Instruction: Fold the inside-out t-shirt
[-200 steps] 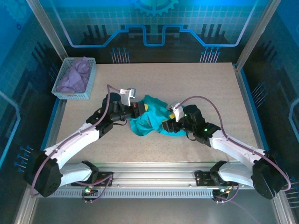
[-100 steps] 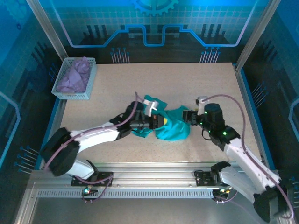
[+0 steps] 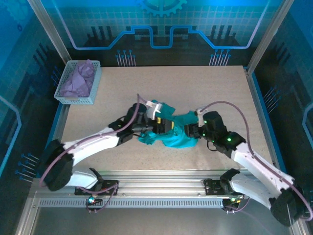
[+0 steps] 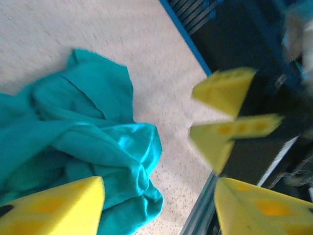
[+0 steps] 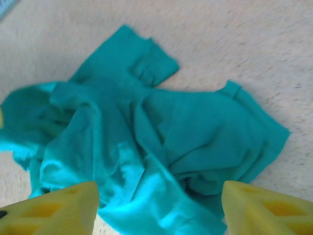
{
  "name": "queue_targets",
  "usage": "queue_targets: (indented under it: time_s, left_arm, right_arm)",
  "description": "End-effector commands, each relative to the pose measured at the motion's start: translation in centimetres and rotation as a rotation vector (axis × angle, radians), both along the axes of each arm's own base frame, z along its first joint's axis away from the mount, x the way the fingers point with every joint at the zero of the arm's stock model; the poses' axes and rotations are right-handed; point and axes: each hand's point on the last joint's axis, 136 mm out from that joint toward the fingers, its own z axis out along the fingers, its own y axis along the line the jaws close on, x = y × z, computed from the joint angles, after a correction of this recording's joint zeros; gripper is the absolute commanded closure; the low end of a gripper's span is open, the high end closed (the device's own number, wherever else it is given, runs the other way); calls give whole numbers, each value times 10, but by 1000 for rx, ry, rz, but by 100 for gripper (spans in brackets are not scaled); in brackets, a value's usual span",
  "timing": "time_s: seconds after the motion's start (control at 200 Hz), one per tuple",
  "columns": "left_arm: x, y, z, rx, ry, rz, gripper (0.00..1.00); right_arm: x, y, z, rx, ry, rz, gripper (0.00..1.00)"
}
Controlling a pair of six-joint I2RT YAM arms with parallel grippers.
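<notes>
The inside-out t-shirt (image 3: 178,137) lies crumpled in a teal heap at the middle of the table (image 3: 205,88). My left gripper (image 3: 166,129) hovers over its left part, and my right gripper (image 3: 190,131) over its right part, the two facing each other closely. In the left wrist view my left gripper (image 4: 159,210) is open, with the t-shirt (image 4: 83,127) reaching between its yellow fingers (image 4: 54,208) and the right gripper's yellow fingers (image 4: 227,115) ahead. In the right wrist view my right gripper (image 5: 159,213) is open just above the rumpled t-shirt (image 5: 161,132); nothing is pinched.
A grey basket (image 3: 95,83) holding a lavender-purple cloth (image 3: 77,82) stands at the table's back left corner. Blue frame rails (image 3: 259,103) run along the table's sides. Bare tabletop lies behind and to the right of the t-shirt.
My left gripper pushed right across the t-shirt while shut and has now opened, letting the cloth go. My right gripper drew away to the right, then came back in above the heap.
</notes>
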Motion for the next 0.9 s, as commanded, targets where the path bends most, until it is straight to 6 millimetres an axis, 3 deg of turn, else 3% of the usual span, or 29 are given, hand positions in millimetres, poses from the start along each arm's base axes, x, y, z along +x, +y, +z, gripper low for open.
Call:
queue_targets:
  time_s: [0.0, 0.085, 0.1, 0.12, 0.255, 0.375, 0.525, 0.595, 0.73, 0.895]
  left_arm:
    - [1, 54, -22, 127, 27, 137, 28]
    - [4, 80, -32, 170, 68, 219, 26]
    - [3, 83, -34, 179, 77, 226, 26]
    - [3, 87, -37, 192, 87, 237, 26]
    - [0, 97, -54, 242, 129, 268, 25]
    - [1, 96, -65, 257, 160, 270, 25]
    - [7, 95, -67, 277, 154, 277, 24]
    - [10, 94, -64, 280, 143, 275, 24]
    - [13, 87, -49, 272, 59, 230, 23]
    - [13, 69, -17, 295, -237, 150, 23]
  right_arm:
    - [13, 32, 15, -87, -44, 93, 29]
    - [21, 51, 2, -172, -9, 141, 28]
    - [26, 58, 10, -170, -22, 148, 28]
    - [27, 62, 6, -187, -12, 158, 28]
    - [47, 77, -17, -273, 46, 158, 30]
    - [61, 75, -29, -332, 71, 134, 57]
    - [56, 85, -28, -241, 101, 194, 85]
    - [53, 90, -19, -184, 99, 223, 100]
    - [43, 99, 21, 12, 16, 330, 100]
    - [28, 100, 64, 200, -21, 486, 100]
